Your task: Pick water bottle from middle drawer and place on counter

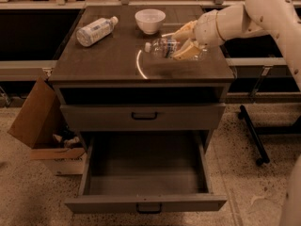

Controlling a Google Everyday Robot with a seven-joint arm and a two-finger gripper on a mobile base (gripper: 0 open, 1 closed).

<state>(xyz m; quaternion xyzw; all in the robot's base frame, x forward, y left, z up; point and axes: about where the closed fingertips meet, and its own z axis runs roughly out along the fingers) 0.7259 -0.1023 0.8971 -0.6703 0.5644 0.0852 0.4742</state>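
The water bottle (162,46) is small and clear with a white cap pointing left. It lies on its side between the fingers of my gripper (184,43), which is shut on it over the right middle of the counter (108,60). It sits very low, and I cannot tell whether it touches the surface. My white arm reaches in from the upper right. The middle drawer (146,202) is pulled open at the bottom of the cabinet, and its tray holds nothing.
A larger bottle with a white label (96,30) lies at the counter's back left. A white bowl (150,20) stands at the back middle. A taller-fronted drawer (143,117) is closed. A cardboard box (35,121) leans at the left, and a wheeled stand base (254,135) is at the right.
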